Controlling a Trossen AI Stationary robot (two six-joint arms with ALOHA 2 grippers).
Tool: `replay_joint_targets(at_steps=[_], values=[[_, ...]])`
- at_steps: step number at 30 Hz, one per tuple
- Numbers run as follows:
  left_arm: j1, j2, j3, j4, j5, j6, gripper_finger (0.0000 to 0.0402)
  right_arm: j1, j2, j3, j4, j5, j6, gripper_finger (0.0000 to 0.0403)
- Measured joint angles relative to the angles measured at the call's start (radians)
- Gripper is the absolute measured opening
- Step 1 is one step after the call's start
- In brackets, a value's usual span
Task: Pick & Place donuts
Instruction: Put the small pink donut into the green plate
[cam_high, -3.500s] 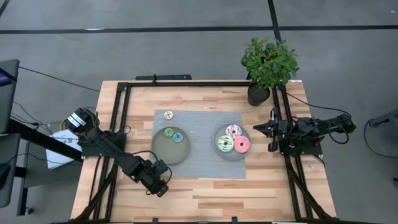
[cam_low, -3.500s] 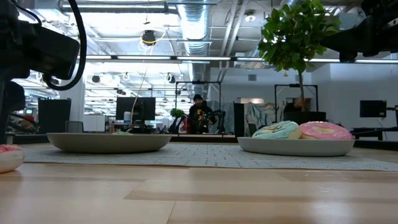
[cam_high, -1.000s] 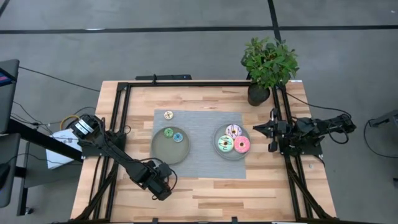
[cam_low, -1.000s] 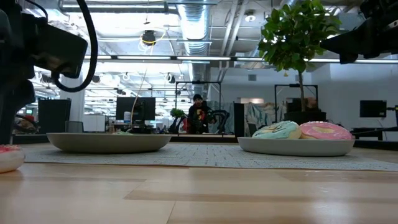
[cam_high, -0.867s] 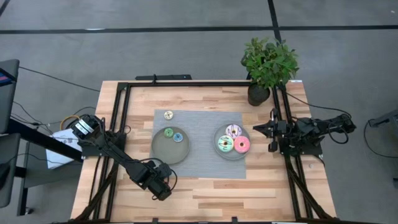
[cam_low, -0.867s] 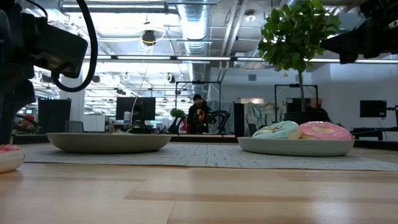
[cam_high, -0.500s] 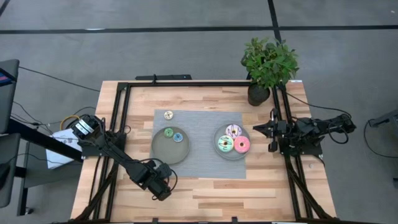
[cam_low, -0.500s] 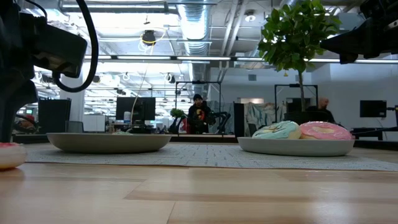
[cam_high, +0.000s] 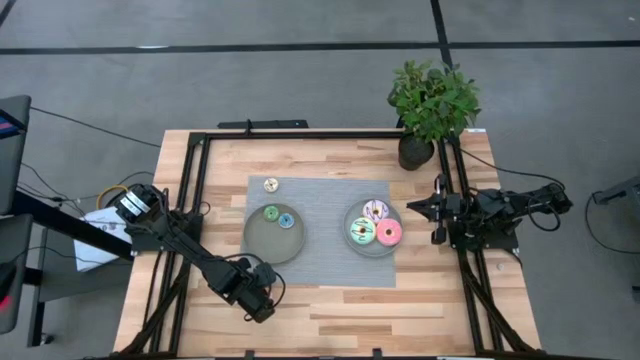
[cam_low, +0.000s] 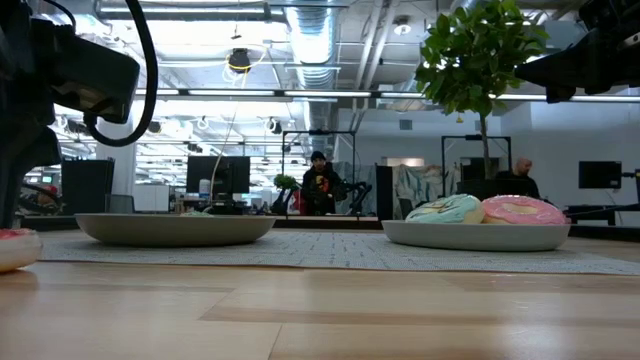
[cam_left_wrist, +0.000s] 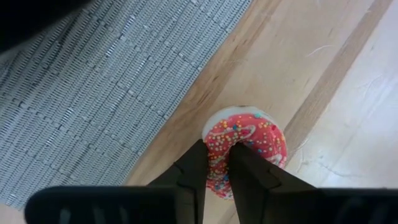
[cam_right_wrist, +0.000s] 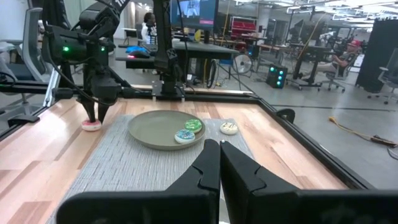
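Observation:
The small red donut (cam_left_wrist: 249, 144) lies on the bare wood just off the grey mat's near left corner. My left gripper (cam_left_wrist: 217, 163) points down on it, shut on its ring; it is also in the high view (cam_high: 262, 303). The small green (cam_high: 271, 213) and blue (cam_high: 286, 220) donuts lie in the left plate (cam_high: 262, 243). A tan one (cam_high: 271, 185) rests on the mat. The white-lilac (cam_high: 376, 210), mint (cam_high: 361, 232) and pink (cam_high: 389, 233) donuts fill the right plate (cam_high: 374, 250). My right gripper (cam_right_wrist: 219, 149) waits shut at the table's right side. My left gripper pinches one side of the red donut's ring (cam_left_wrist: 217, 155) between its two fingers. One finger (cam_left_wrist: 194, 169) stands at the ring's outer edge, the other (cam_left_wrist: 247, 171) at the hole. The fingers come from above, pointing steeply down. The donut lies flat with its underside on the wood (cam_low: 14, 250).
The grey woven mat (cam_high: 320, 268) covers the table's middle. A potted plant (cam_high: 432, 100) stands at the far right corner. Black frame rails (cam_high: 200, 200) run along the left, right and far sides. Bare wood lies open along the near edge (cam_high: 380, 310).
My left gripper has stayed over the red donut, and its fingers have drawn in on it. The donut has shifted slightly on the wood.

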Motion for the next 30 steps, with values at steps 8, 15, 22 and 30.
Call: replay_joint_targets(at_steps=[8, 15, 22, 30], values=[[0.000, -0.037, 0.000, -0.010, -0.002, 0.009, 0.0051, 0.000, 0.000, 0.000, 0.000, 0.000, 0.000, 0.0001], [0.006, -0.155, 0.000, -0.065, -0.082, 0.013, 0.0051, 0.000, 0.000, 0.000, 0.000, 0.000, 0.000, 0.0001], [0.108, -0.254, 0.000, -0.249, -0.112, 0.139, 0.0051, 0.000, 0.000, 0.000, 0.000, 0.000, 0.000, 0.0001], [0.344, -0.283, 0.000, -0.340, -0.199, 0.435, 0.0051, 0.000, 0.000, 0.000, -0.001, 0.000, 0.000, 0.0001]])
